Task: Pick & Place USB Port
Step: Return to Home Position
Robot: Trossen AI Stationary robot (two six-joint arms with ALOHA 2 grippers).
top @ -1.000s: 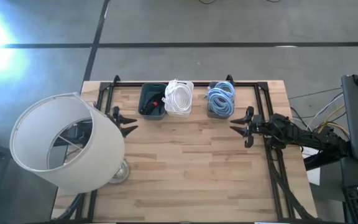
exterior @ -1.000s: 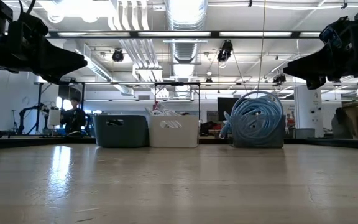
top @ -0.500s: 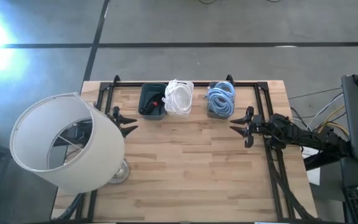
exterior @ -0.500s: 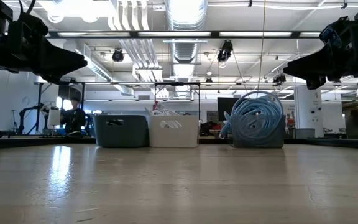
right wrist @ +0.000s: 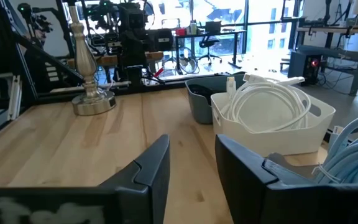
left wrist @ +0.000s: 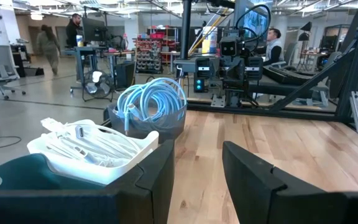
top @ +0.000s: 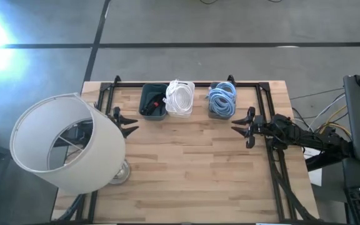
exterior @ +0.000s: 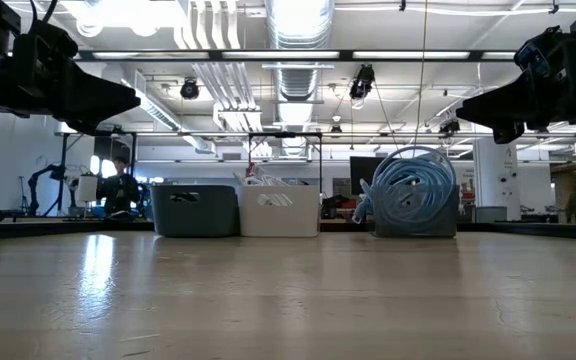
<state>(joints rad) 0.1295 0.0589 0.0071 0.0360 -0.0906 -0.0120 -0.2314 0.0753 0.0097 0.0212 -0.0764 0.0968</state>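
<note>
Three bins stand in a row at the table's far edge: a dark grey bin (top: 153, 103) holding a black and red item, a white bin (top: 180, 99) of white cables, and a grey bin (top: 221, 101) of coiled blue cable. My left gripper (top: 128, 122) hovers open above the table's left side, near the dark bin. My right gripper (top: 241, 128) hovers open at the right side, below the blue cable bin. Both are empty; in the wrist views the left gripper (left wrist: 197, 165) and right gripper (right wrist: 192, 163) show a clear gap between their fingers.
A table lamp with a large white shade (top: 64, 144) and a metal base (top: 120, 173) stands at the table's left near corner. A black frame (top: 186, 84) runs along the far edge and both sides. The wooden tabletop (top: 189, 169) lies bare in the middle.
</note>
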